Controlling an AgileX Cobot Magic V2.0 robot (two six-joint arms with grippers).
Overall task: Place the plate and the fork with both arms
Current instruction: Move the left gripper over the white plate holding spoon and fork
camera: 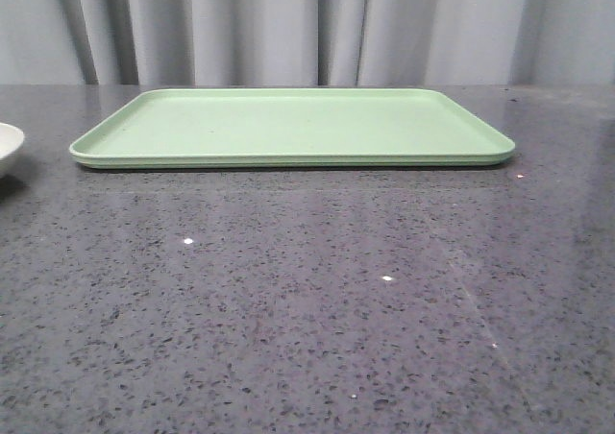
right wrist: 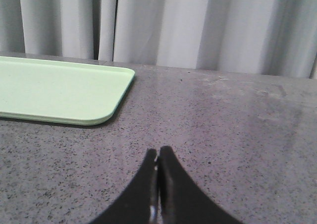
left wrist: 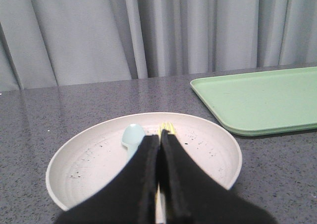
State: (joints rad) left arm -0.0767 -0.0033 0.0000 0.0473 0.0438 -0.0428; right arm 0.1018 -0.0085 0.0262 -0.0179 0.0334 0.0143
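The speckled cream plate (left wrist: 84, 162) lies on the dark table to the left of the tray; only its rim (camera: 8, 146) shows at the far left edge of the front view. In the plate rests the pale-yellow fork (left wrist: 167, 129), its tines showing just past the fingertips and its handle hidden under them. My left gripper (left wrist: 160, 136) hovers over the plate, shut, with the fork in line beneath it. My right gripper (right wrist: 158, 152) is shut and holds nothing, over bare table to the right of the tray. Neither arm appears in the front view.
A light-blue spoon (left wrist: 132, 136) lies in the plate beside the fork. The flat light-green tray (camera: 288, 127) sits at the middle back of the table, its corner (right wrist: 106, 102) near the right gripper. Grey curtains hang behind the table.
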